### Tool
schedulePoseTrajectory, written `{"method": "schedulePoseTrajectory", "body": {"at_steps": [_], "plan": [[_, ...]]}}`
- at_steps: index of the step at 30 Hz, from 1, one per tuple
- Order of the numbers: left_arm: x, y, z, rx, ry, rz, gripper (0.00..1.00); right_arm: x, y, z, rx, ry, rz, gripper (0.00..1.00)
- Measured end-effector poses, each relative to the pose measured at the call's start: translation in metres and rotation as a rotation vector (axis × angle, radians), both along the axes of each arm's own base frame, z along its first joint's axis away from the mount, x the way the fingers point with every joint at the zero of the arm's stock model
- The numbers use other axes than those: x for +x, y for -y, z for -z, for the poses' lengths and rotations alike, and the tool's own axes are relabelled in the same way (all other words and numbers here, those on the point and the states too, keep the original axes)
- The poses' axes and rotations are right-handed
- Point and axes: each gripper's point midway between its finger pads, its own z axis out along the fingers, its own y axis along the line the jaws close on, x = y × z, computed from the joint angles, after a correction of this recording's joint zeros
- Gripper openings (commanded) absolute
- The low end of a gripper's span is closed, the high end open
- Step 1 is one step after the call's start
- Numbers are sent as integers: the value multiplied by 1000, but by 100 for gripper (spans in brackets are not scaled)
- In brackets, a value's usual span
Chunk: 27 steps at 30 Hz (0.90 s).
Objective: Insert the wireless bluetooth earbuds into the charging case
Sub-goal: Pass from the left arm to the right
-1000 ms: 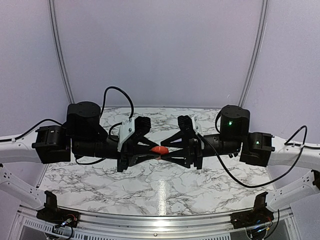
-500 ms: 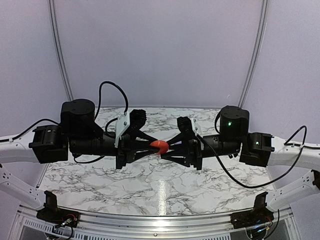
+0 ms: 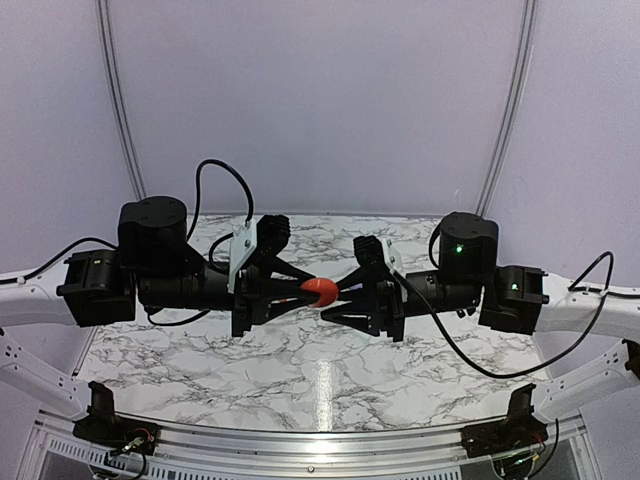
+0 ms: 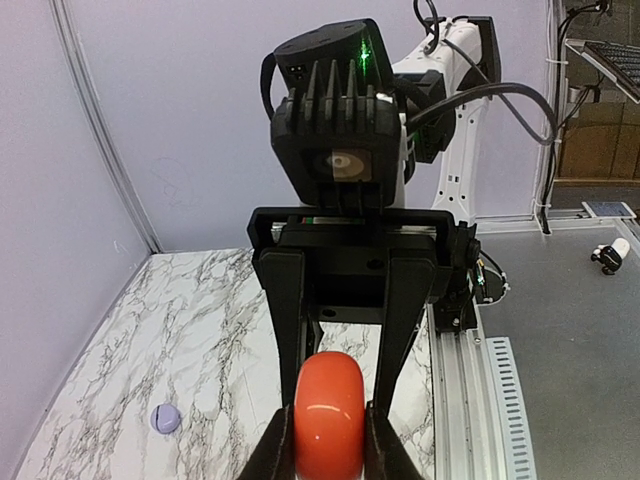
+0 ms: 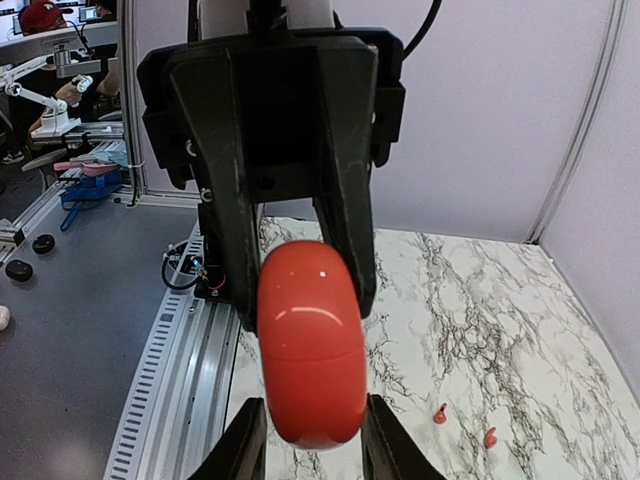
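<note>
Red case, shut, in the pinch of left fingers only; earbuds outside.

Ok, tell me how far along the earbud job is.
Done: the red case is off the table, up in the air. In hand: only the left gripper clamps it, with the right gripper part open at its other side; it looks closed, with its seam shut. Left: the earbuds lie on the marble, none inserted, so the case needs opening and each bud placing.
</note>
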Motion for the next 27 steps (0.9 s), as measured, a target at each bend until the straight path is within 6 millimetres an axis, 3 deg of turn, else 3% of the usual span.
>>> {"method": "schedulePoseTrajectory", "body": {"at_steps": [9,12,27], "plan": [[-2,0,0,-1,-2,12,8,-3,0,-1,3,-3,-17,33],[-2,1,0,-1,-1,12,8,-3,0,-1,6,-7,-19,38],[-3,3,3,7,-1,20,7,-3,-1,-6,26,-20,-15,36]]}}
